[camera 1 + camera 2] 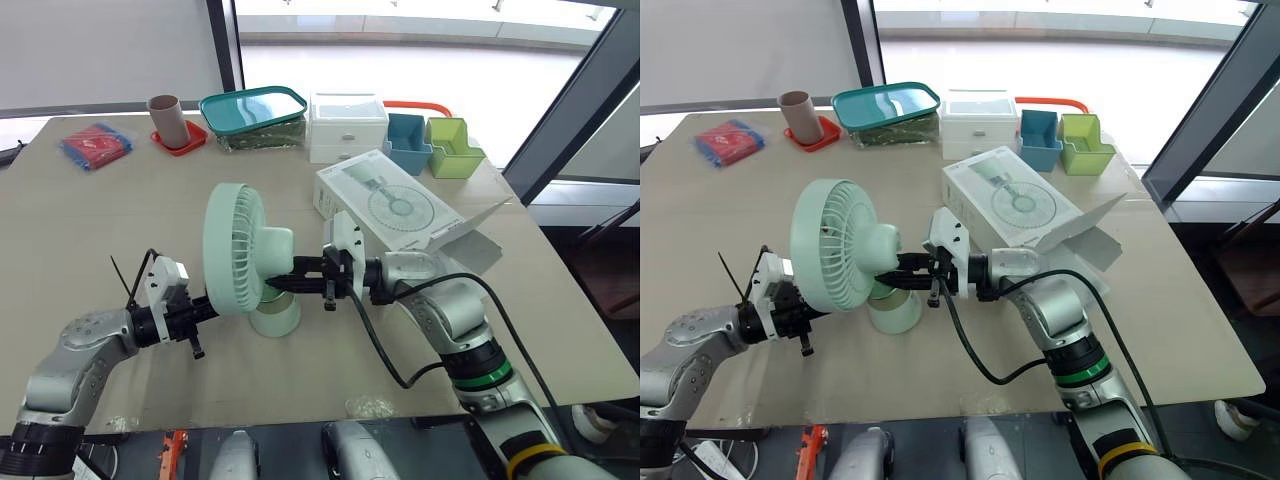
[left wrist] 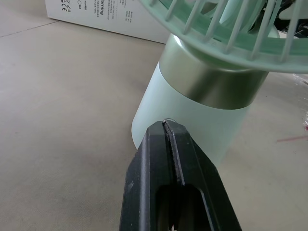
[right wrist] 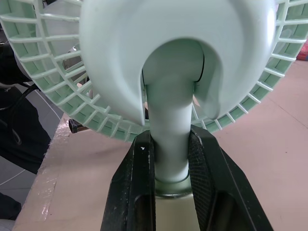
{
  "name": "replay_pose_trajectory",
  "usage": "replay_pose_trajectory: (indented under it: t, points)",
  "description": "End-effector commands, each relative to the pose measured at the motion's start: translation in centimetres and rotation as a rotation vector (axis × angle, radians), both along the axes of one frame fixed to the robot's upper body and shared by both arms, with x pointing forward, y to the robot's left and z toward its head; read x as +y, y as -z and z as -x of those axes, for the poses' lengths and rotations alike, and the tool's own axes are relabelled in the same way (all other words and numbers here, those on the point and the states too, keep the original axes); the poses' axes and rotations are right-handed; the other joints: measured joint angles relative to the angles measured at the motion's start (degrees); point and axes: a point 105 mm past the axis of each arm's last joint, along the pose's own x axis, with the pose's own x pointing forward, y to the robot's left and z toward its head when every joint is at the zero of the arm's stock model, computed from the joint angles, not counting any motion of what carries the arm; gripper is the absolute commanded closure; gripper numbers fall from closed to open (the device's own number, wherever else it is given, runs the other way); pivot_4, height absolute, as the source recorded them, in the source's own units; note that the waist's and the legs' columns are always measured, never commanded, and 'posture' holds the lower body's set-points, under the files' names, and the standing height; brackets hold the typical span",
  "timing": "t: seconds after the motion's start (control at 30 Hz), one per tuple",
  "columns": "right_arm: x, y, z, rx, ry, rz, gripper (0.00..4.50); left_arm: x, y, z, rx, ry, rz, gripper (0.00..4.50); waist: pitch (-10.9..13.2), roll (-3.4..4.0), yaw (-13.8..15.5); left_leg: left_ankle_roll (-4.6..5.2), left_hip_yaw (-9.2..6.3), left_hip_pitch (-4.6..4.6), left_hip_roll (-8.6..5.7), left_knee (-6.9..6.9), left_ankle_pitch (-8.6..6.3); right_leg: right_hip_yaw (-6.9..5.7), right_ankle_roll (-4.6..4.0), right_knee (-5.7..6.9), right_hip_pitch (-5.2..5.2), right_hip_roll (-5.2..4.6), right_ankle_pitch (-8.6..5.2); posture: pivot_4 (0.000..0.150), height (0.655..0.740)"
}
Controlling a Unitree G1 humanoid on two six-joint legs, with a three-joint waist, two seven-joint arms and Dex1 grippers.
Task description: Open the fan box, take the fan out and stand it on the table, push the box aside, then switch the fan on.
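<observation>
The green fan (image 1: 240, 245) stands upright on the table (image 1: 120, 220), its neck pinched between the fingers of my right gripper (image 3: 171, 159). My left gripper (image 2: 167, 126), fingers pressed together and empty, points at the fan's base from the opposite side. The fan box (image 1: 400, 205) lies flap-open just beyond the right gripper.

box (image 1: 400, 205) beside fan (image 1: 240, 250), open table (image 1: 100, 215) left

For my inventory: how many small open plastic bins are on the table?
2: a blue plastic bin right of the white drawer unit, and a green plastic bin right of it.
</observation>
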Motion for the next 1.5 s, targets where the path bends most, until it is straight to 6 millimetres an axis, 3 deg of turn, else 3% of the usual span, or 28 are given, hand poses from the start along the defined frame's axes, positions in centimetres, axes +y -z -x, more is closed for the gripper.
replay_pose_trajectory:
  t: [0.03,1.5]
  points:
    - [0.2,-1.6,0.5,-0.071,-0.021,-0.043,4.13,-0.2,-0.5,-0.1,-0.034,0.018,-0.003,4.48,0.00,0.00,0.00,0.00,0.00,0.00,0.00,0.00,0.00,0.00,0.00,0.00,0.00,0.00,0.00,0.150,0.7400]
    - [0.1,-1.0,0.8,-0.066,-0.001,-0.025,4.13,-1.5,1.2,-0.9,-0.019,0.078,-0.016,4.48,-0.02,-0.02,0.00,0.00,-0.01,0.06,-0.01,0.07,0.00,-0.01,0.00,0.04,0.07,0.00,0.03,0.150,0.7400]
